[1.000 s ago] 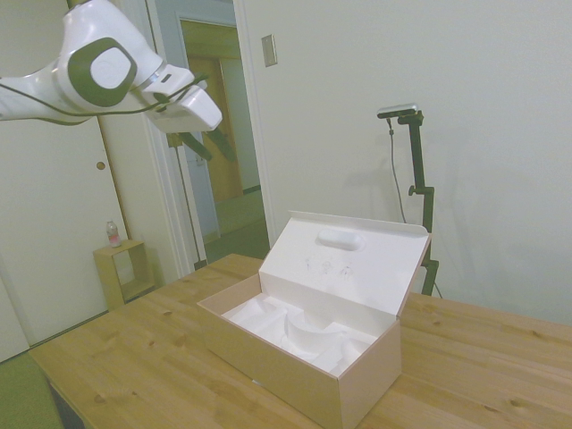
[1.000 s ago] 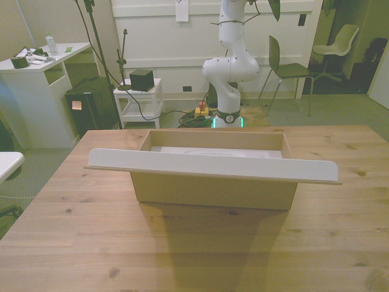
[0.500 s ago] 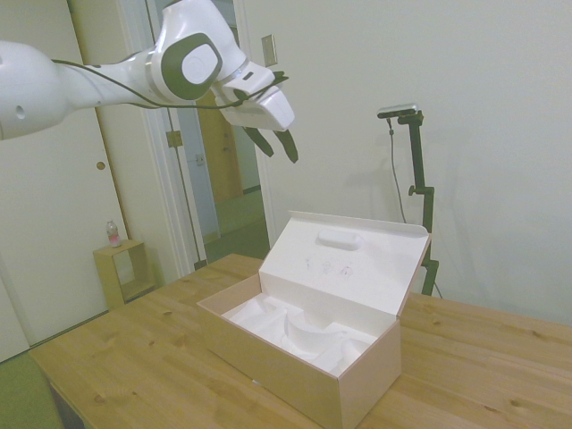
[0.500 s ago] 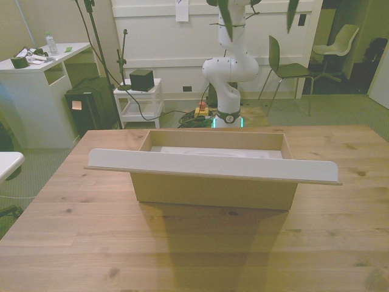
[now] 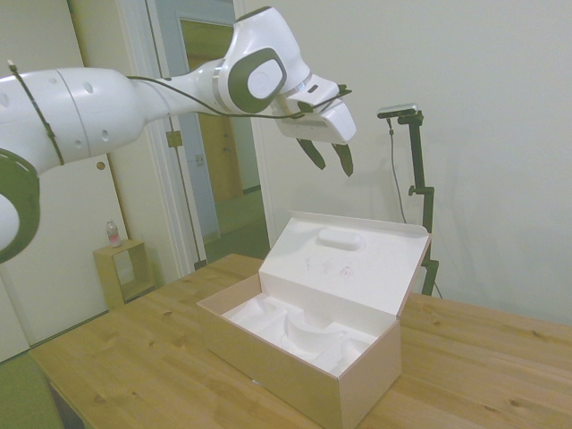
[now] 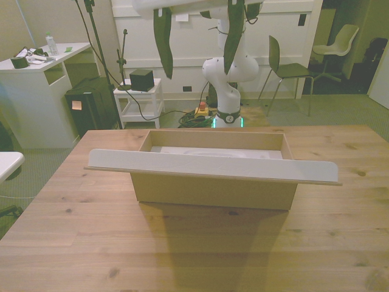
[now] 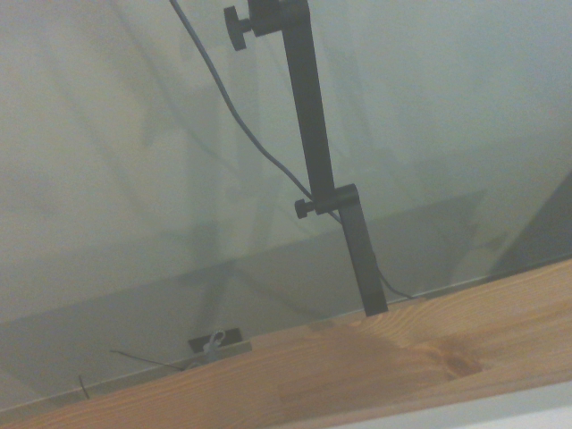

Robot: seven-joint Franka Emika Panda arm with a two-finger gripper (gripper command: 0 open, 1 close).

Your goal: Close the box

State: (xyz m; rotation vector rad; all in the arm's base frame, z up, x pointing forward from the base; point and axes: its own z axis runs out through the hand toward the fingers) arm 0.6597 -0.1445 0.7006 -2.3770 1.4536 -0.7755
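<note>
The box [image 5: 308, 344] sits mid-table, lid [image 5: 350, 261] raised and leaning back behind the white insert [image 5: 295, 331]. Above the lid's top edge, well clear, the gripper [image 5: 329, 159] hangs with fingers spread, holding nothing. We should come behind the lid and push it forward and down evenly.

The box [image 5: 308, 344] sits open on the bench [image 5: 134, 357], its lid [image 5: 353, 259] standing tilted back, the white insert [image 5: 299, 331] showing inside. The pincer [image 5: 328, 159] hangs above the lid, well apart, fingers spread.
</note>
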